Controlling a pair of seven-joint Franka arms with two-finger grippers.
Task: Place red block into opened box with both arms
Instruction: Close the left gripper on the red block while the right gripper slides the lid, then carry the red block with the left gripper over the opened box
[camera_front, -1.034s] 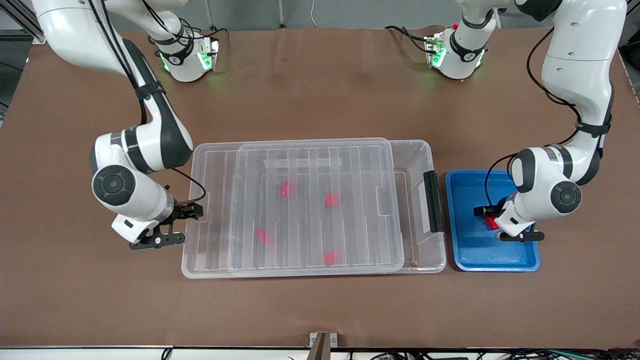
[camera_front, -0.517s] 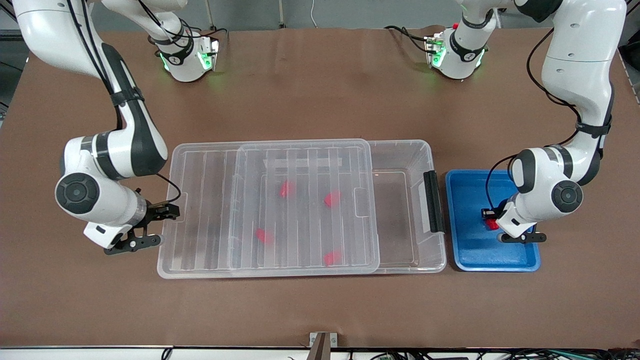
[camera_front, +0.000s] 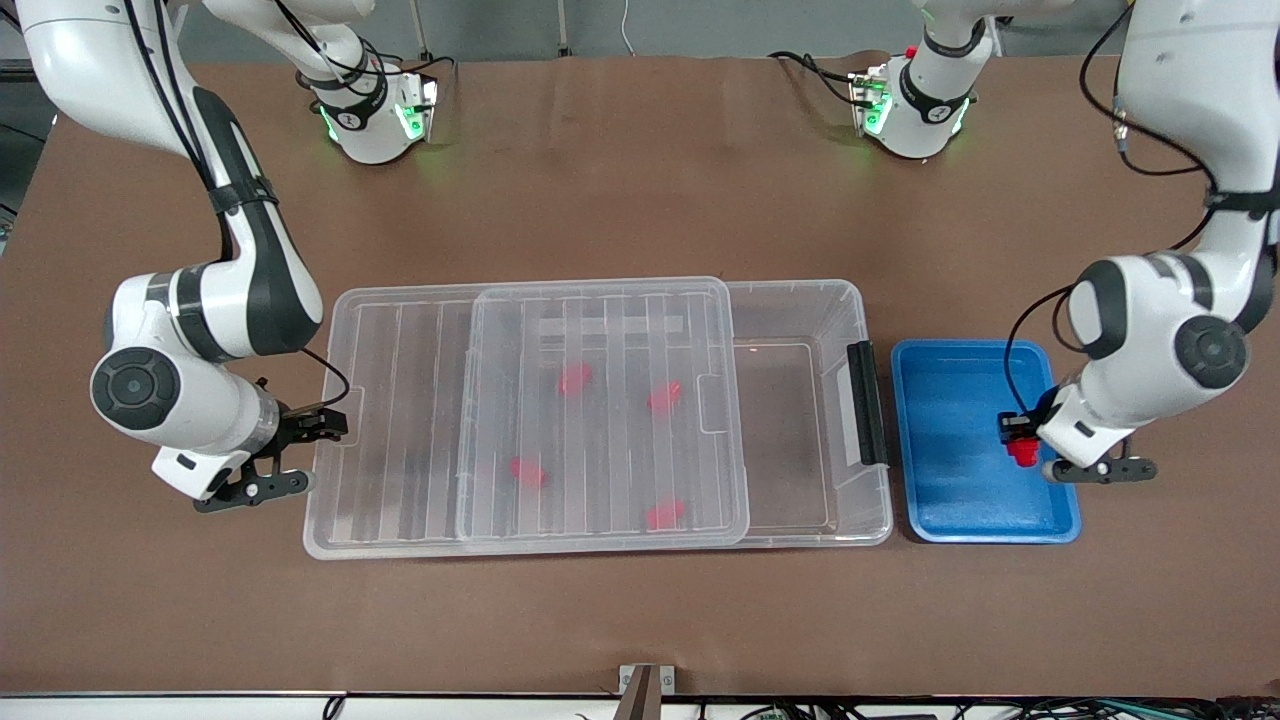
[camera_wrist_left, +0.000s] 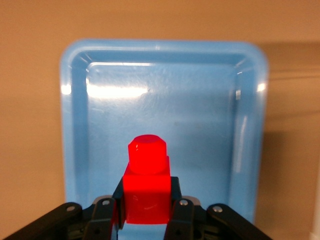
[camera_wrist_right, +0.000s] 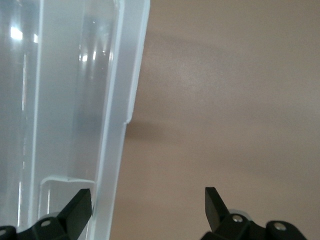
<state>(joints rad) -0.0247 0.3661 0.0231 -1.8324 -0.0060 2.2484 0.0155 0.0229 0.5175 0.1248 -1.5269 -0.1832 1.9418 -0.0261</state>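
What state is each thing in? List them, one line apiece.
box: partly open at its latch end
lid: slid toward the right arm's end
red block: gripped, over the blue tray
four red blocks: lying in the box, under the lid
left gripper: shut on the block
right gripper: open, jaws astride the lid's edge

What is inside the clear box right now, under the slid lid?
Four red blocks show through the ribbed lid inside the box. The uncovered end by the black latch looks bare. The ribs blur the view, so anything small or clear under the lid could not be told.
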